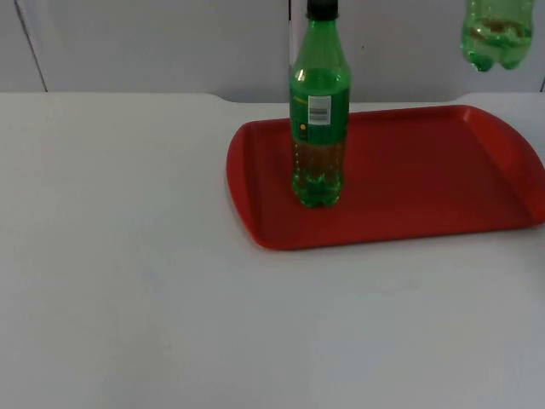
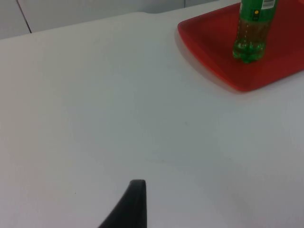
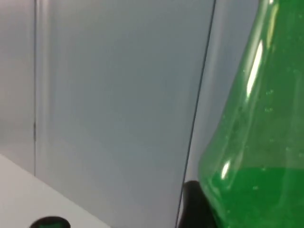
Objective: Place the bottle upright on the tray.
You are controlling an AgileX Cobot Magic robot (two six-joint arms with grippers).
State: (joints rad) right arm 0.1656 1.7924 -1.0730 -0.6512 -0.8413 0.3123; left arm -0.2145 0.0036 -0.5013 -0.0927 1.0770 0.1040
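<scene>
One green bottle (image 1: 319,119) with a dark cap stands upright on the left part of the red tray (image 1: 426,179); the left wrist view shows its base (image 2: 248,45) on the tray (image 2: 213,52). A second green bottle (image 1: 496,34) hangs in the air above the tray's far right corner, bottom end down. My right gripper (image 3: 237,213) is shut on this second bottle (image 3: 256,142), with a black fingertip (image 3: 192,202) against its side. My left gripper (image 2: 130,206) waits high over the bare table, well to the left of the tray.
The white table (image 1: 128,281) stretches wide to the left of and in front of the tray. The grey partition wall (image 1: 153,43) closes off the back. The right part of the tray (image 1: 460,162) has nothing on it.
</scene>
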